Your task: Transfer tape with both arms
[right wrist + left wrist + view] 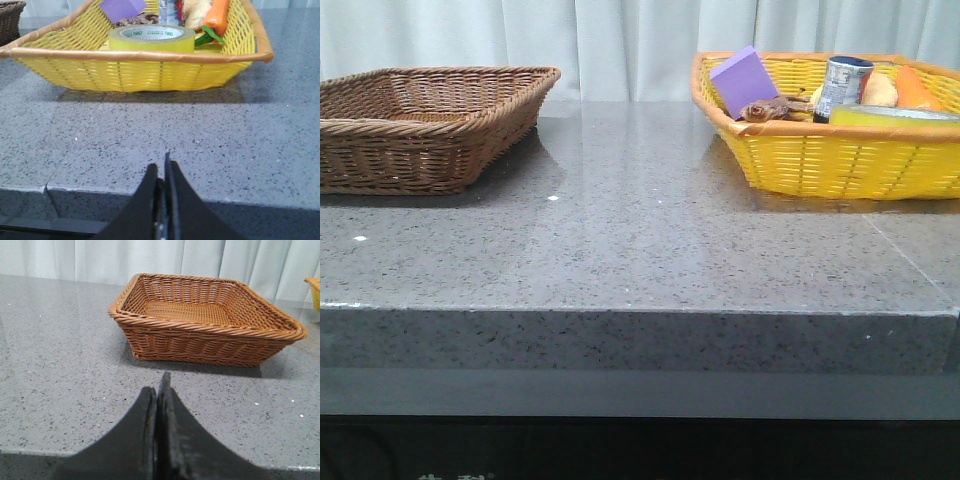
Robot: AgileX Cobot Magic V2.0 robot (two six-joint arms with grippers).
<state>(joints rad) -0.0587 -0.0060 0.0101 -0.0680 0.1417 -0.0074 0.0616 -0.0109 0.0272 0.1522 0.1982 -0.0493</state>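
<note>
The tape [152, 38], a wide yellow roll with a white core and green lettering, lies flat in the yellow basket [140, 70]; in the front view only its yellow edge [892, 115] shows over the basket's rim [840, 160]. My right gripper [161, 167] is shut and empty, low at the table's front edge, well short of the basket. My left gripper [157, 385] is shut and empty over the table, short of the brown wicker basket [200, 335]. Neither arm shows in the front view.
The brown basket [420, 130] stands back left and looks empty. The yellow basket also holds a purple block [744, 80], a printed tin can [843, 88], a carrot [217, 15] and other small items. White curtains hang behind the grey stone table [640, 240].
</note>
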